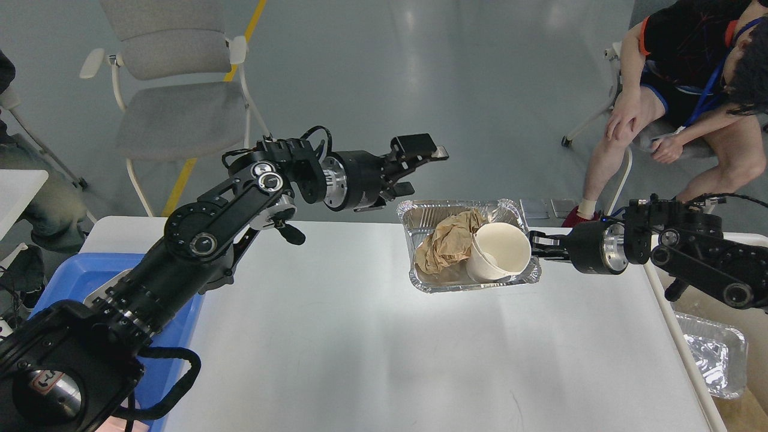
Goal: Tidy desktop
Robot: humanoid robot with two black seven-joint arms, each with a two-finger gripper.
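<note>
The white desktop point(360, 348) fills the lower middle of the head view. A foil tray point(414, 213) sits at its far edge and holds a crumpled brown paper point(447, 243) and a white paper cup point(499, 259), which leans in its right half. My left gripper point(421, 165) is open and empty, in the air above and to the left of the foil tray. My right gripper point(538, 246) is at the tray's right rim, its fingers closed on the rim beside the cup.
A blue plastic tray point(78, 279) lies at the desktop's left edge under my left arm. A second foil tray point(714, 354) lies in a beige bin off the right edge. A grey chair point(174, 108) and a seated person point(678, 108) are beyond the desktop.
</note>
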